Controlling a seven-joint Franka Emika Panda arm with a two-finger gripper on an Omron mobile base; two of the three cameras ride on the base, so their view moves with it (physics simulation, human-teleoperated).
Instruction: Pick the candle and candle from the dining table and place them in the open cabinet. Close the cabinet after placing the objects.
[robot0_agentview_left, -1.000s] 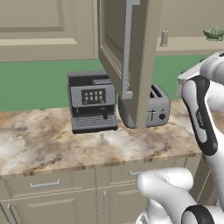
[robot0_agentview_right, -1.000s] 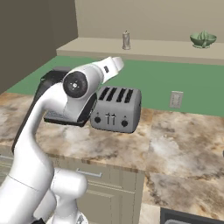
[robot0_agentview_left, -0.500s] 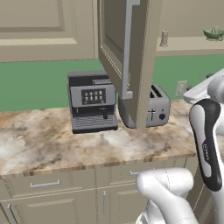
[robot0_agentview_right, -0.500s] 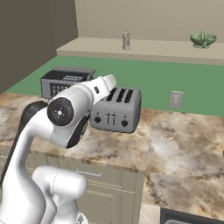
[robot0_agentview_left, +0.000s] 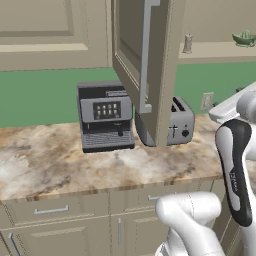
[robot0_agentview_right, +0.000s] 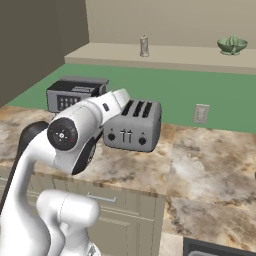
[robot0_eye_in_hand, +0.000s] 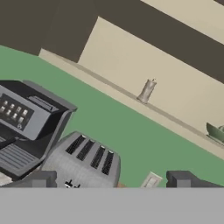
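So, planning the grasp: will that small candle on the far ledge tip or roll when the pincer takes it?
The candle stands upright and looks narrow, so a sideways nudge would probably tip it. Its rounded body might then roll along the ledge. It seems small, so likely light.

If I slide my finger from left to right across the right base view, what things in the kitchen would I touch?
Coffee machine → toaster → wall outlet → green bowl up on the ledge. The small candle on the ledge stands above the toaster, so it has no separate place in the row.
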